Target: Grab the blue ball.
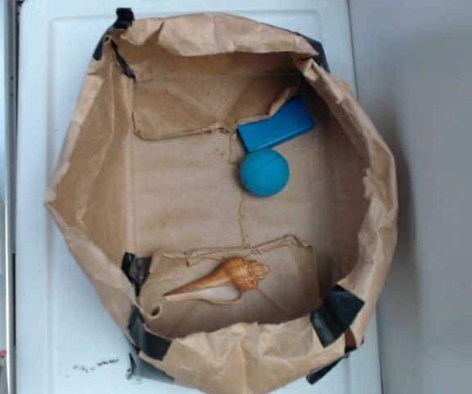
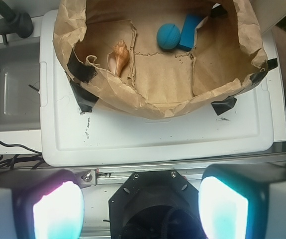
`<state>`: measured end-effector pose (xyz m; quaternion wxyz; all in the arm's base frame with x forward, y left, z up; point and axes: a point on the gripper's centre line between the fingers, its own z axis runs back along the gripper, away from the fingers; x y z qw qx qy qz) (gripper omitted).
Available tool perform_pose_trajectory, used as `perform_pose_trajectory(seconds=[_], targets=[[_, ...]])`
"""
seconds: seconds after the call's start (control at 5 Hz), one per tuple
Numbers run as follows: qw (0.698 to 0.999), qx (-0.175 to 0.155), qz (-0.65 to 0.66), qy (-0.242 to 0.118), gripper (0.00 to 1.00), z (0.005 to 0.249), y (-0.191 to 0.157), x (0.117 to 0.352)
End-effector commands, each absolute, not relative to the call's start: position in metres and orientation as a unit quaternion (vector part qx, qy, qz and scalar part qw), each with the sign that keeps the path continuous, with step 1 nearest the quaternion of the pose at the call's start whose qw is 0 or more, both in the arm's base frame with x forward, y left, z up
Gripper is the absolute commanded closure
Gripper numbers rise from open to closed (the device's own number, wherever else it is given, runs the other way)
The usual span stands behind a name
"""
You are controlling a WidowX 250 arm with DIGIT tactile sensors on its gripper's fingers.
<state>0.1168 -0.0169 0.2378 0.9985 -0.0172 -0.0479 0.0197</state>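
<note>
Blue ball [image 1: 263, 172] is not yet held: the gripper [image 2: 140, 211] hangs well back behind the white lid [image 2: 157, 139], its fingers [image 2: 58, 211] spread wide, likely readied for a reach. Farther out, inside the brown paper bag [image 2: 133, 102], the ball rests touching the blue block [image 1: 276, 125], well apart from the seashell [image 1: 223, 281].

1. The blue ball [image 1: 263, 172] [image 2: 168, 36] is small, round, teal-blue, with a finely textured matte surface.
2. It rests on the brown paper floor, touching the flat blue block's long side.
</note>
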Motion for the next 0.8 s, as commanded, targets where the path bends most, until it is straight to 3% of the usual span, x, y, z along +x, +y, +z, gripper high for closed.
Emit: perform_pose_trajectory(seconds=[0.0, 0.2, 0.4, 0.6], targets=[[0.999, -0.017, 0.020, -0.048, 0.00, 0.238, -0.017, 0.117], [0.997, -0.068, 0.024, -0.001, 0.00, 0.232, -0.010, 0.167], [0.993, -0.062, 0.104, -0.006, 0.00, 0.220, -0.007, 0.215], [0.972, -0.060, 0.228, 0.012, 0.00, 0.211, 0.003, 0.249]])
